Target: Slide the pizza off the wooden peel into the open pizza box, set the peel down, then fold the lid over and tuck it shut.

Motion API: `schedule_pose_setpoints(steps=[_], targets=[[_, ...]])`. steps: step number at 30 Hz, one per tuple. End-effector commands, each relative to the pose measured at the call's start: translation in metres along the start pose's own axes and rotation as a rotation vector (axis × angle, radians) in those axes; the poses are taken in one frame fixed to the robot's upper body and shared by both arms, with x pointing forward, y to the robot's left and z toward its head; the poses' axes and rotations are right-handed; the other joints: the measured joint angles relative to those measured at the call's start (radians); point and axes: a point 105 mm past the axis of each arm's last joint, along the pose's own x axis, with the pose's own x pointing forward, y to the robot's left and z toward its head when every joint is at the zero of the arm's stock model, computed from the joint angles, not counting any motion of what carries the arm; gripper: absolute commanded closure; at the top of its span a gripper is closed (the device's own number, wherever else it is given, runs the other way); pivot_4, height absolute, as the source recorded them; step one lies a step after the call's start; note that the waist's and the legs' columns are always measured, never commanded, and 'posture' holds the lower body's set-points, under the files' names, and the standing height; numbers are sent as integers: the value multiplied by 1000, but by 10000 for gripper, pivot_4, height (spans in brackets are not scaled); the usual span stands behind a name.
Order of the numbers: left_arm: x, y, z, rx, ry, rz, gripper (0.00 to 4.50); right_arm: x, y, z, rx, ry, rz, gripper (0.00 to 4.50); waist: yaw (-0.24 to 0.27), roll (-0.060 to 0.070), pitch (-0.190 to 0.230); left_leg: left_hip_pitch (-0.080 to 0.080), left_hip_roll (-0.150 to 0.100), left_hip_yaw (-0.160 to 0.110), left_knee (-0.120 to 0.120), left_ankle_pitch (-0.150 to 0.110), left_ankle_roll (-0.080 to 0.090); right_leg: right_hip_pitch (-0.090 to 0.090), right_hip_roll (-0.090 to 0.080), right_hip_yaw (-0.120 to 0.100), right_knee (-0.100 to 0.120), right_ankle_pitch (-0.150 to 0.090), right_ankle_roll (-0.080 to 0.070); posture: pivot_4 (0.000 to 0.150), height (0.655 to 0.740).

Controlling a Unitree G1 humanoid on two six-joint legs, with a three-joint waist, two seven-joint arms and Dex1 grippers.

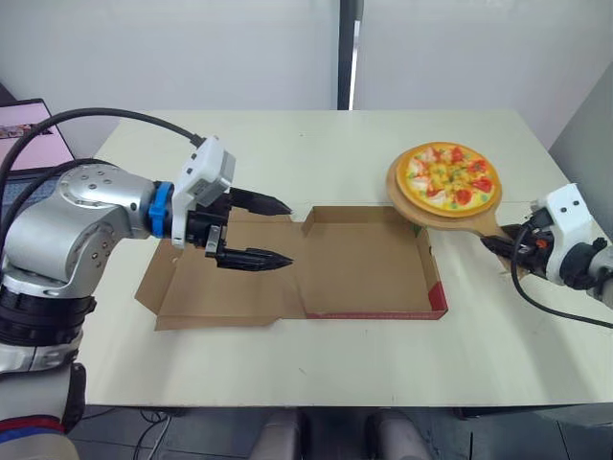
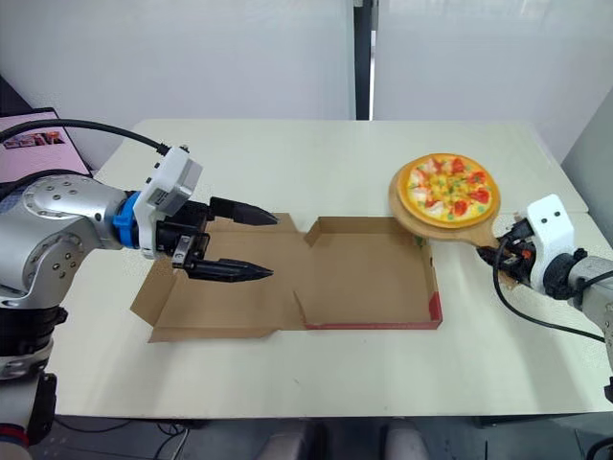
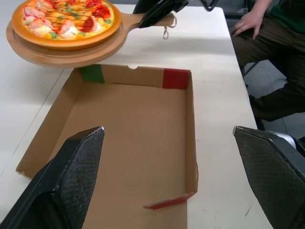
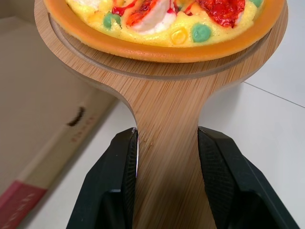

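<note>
The pizza [image 1: 448, 177] lies on the round wooden peel [image 1: 477, 221], held in the air over the far right corner of the open pizza box [image 1: 369, 273]. My right gripper [image 1: 500, 243] is shut on the peel's handle [image 4: 164, 157], one black finger on each side. The box tray is empty, and its lid [image 1: 220, 287] lies flat on the table to the left. My left gripper [image 1: 282, 233] hovers open above the lid's hinge side, fingers pointing toward the tray.
The box sits mid-table on a pale tabletop [image 1: 316, 144]. A person's hand and legs [image 3: 267, 57] show beyond the table's near side. A monitor [image 1: 24, 129] stands off the left edge.
</note>
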Motion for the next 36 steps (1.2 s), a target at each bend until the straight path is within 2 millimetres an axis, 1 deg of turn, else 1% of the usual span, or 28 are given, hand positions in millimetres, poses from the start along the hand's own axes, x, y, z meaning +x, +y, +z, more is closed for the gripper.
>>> schedule_pose_setpoints(steps=[1, 5, 15, 29, 36], targets=[[-11, 0, 6, 39, 9, 34, 0, -10, 10, 35, -116, -113, 53, 28774, 0, 0, 0, 0, 0, 0, 0, 0, 0, 0, 0, 0, 0, 0, 0, 1500, 7281], [-13, -3, 1, 32, 29, 32, 0, -8, 20, 31, -195, -88, 137, 28774, 1, 0, 0, 0, 0, 0, 0, 0, 0, 0, 0, 0, 0, 0, 0, 1500, 7281], [-12, -9, 1, 20, 31, 18, 0, -4, 21, 25, -383, -68, 197, 28774, 2, -2, 1, 0, 0, 0, 1, 0, 0, 0, -1, 0, 0, 0, 0, 1500, 7281], [-8, -16, -3, 14, 52, -16, 0, 1, 14, 24, -553, -44, 183, 28774, 2, -2, 1, 0, 0, 0, 1, 1, -1, 0, -1, 0, 0, 0, 0, 1500, 7281], [-7, -17, -3, 15, 54, -23, 0, 2, 8, 29, -614, -53, 159, 28774, 2, -2, 1, 0, 0, 0, 1, 1, -1, 0, -1, 0, 0, 0, 0, 1500, 7281]])
